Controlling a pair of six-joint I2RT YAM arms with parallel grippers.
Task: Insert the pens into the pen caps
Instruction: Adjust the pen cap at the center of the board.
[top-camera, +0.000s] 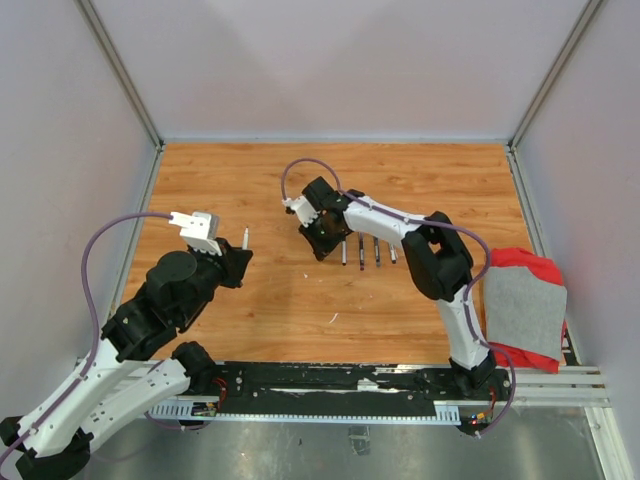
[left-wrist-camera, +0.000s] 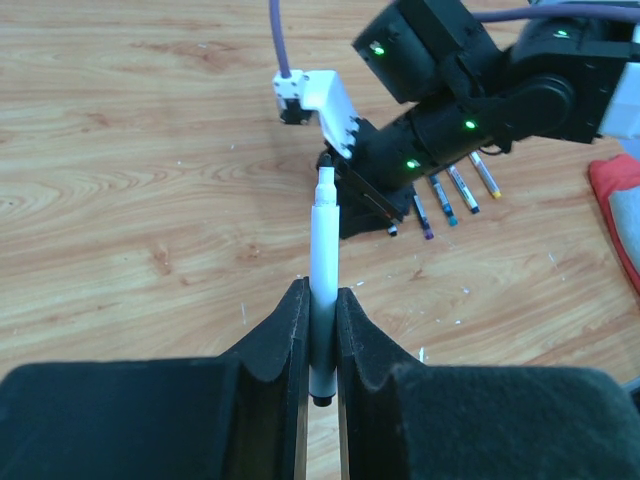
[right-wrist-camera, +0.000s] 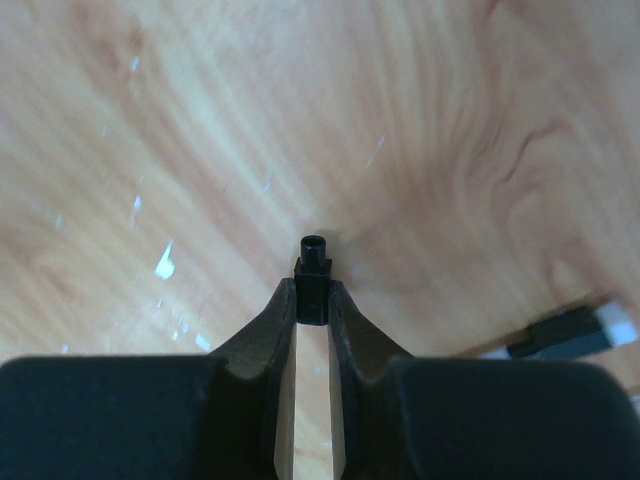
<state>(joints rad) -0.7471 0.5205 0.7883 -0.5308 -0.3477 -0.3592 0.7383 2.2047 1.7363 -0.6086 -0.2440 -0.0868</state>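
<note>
Near: left end effector (left-wrist-camera: 320, 305) clamped tight on a white pen (left-wrist-camera: 324, 235), gripped low on the barrel, dark tip pointing away toward the right arm. Farther out, right end effector (right-wrist-camera: 312, 300) pinched shut on a small black cap (right-wrist-camera: 313, 265), low over the desk (right-wrist-camera: 450, 150); pen and cap are well apart, so this pair looks grasped but not yet joined. Just beyond, five more pens (top-camera: 367, 252) lie in a row on the desk, too small to tell if capped.
</note>
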